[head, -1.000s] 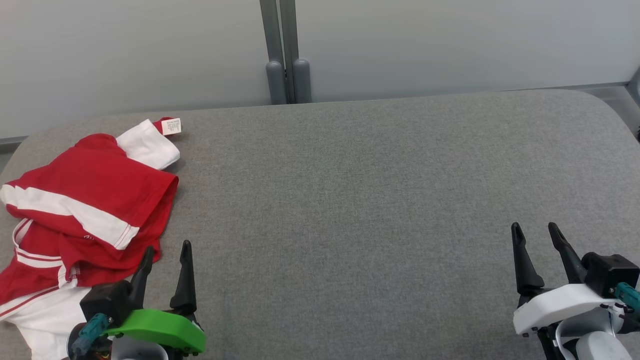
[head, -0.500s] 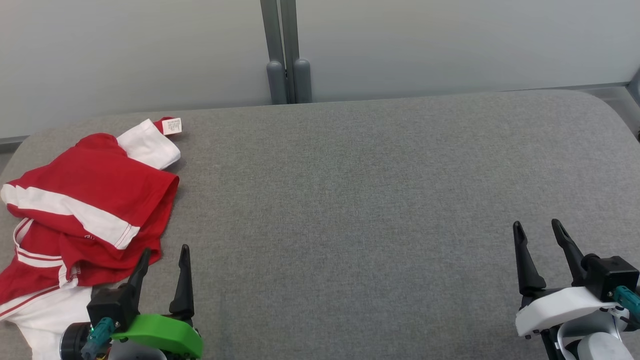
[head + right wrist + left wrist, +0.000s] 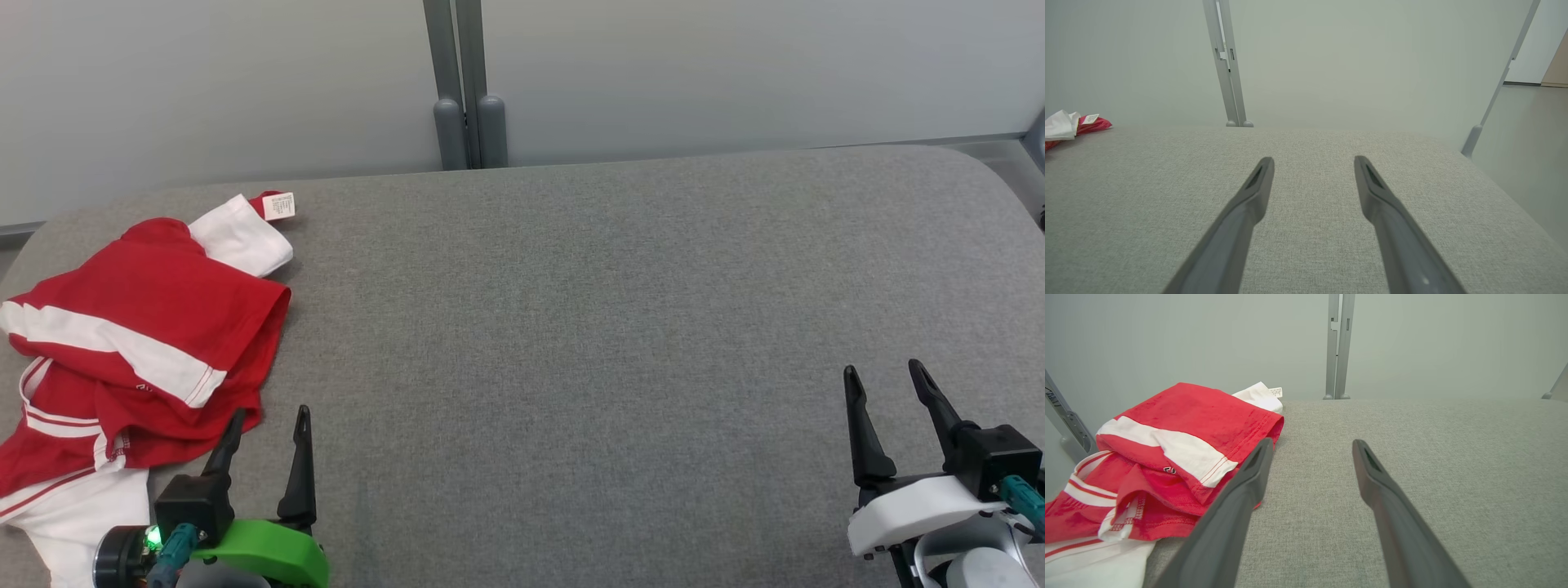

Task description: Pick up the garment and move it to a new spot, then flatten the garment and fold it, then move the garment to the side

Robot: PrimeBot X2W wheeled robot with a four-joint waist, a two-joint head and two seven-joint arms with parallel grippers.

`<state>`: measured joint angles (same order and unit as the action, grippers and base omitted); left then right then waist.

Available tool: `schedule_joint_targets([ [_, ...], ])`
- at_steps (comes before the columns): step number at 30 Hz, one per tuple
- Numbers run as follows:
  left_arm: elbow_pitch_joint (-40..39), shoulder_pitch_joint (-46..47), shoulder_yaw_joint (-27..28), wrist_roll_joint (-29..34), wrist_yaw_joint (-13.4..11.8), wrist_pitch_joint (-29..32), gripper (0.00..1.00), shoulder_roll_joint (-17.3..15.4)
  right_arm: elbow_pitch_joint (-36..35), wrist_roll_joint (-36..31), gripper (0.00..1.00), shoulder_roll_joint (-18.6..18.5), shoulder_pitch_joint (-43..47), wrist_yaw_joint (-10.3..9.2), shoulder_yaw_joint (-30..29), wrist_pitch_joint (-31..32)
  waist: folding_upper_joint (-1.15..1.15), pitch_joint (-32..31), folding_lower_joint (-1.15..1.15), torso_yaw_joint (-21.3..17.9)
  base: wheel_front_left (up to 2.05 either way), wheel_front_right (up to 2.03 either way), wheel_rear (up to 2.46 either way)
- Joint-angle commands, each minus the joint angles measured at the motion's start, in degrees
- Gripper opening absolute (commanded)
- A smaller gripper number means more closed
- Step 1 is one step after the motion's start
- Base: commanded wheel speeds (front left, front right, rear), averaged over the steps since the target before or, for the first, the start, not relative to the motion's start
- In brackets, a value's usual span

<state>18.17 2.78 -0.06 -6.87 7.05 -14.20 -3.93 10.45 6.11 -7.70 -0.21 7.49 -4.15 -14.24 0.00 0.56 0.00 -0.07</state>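
Since nothing is lifted yet, we judge the picking-up step to be the one in hand: the crumpled red-and-white soft jersey garment (image 3: 139, 343) lies heaped at the nine o'clock end of the grey fabric-covered table (image 3: 588, 269), with a small white care label (image 3: 278, 206) poking out at its one o'clock corner. Our left fingers (image 3: 301, 457) stand wide apart and empty at seven o'clock, one tip just beside the garment's red hem; whether it touches we cannot tell. Our right fingers (image 3: 859, 425), equally wide and holding nothing, sit at five o'clock, well apart from the cloth. We expect the garment to be light and limp, likely to drag on the rough table covering, so it should sag and trail when raised. We would pinch a doubled red fold or stitched hem near its four o'clock edge rather than a single loose layer.
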Motion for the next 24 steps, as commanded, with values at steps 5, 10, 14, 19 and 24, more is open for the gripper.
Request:
schedule_joint_targets([
  [5, 0.66, 0.28, -0.01, 3.02, 0.35, -0.94, 1.0, 0.09, 0.15, -2.1, 1.0, 0.08, 0.62, 0.0, -0.16, -0.89, 0.0, 0.33, 0.0, -0.05, 0.0, 0.0, 0.0],
  [10, 1.05, 0.55, 0.24, 3.28, 0.33, -1.04, 1.0, 0.11, 0.5, -1.78, 1.0, 0.35, 0.57, 0.0, -0.32, -0.99, 0.0, 0.48, 0.0, -0.03, 0.0, 0.0, 0.0],
  [14, 1.23, 0.87, 0.87, 2.72, 0.4, -1.03, 1.0, 0.17, 0.44, -1.02, 1.0, 0.79, 0.24, 0.0, -1.19, -0.99, 0.0, 0.63, 0.0, 0.01, 0.0, 0.0, 0.0],
  [19, 1.74, 0.82, 1.06, 2.53, 0.43, -0.97, 1.0, 0.22, 0.49, -1.05, 1.0, 0.94, 0.33, 0.0, -1.45, -0.99, 0.0, 0.64, 0.0, 0.09, 0.0, 0.0, 0.0],
  [24, 2.1, 1.05, 1.15, 2.5, 0.47, -0.97, 1.0, 0.24, 0.68, -1.23, 1.0, 0.86, 0.4, 0.0, -1.56, -0.99, 0.0, 0.68, 0.0, 0.24, 0.0, 0.0, 0.0],
])
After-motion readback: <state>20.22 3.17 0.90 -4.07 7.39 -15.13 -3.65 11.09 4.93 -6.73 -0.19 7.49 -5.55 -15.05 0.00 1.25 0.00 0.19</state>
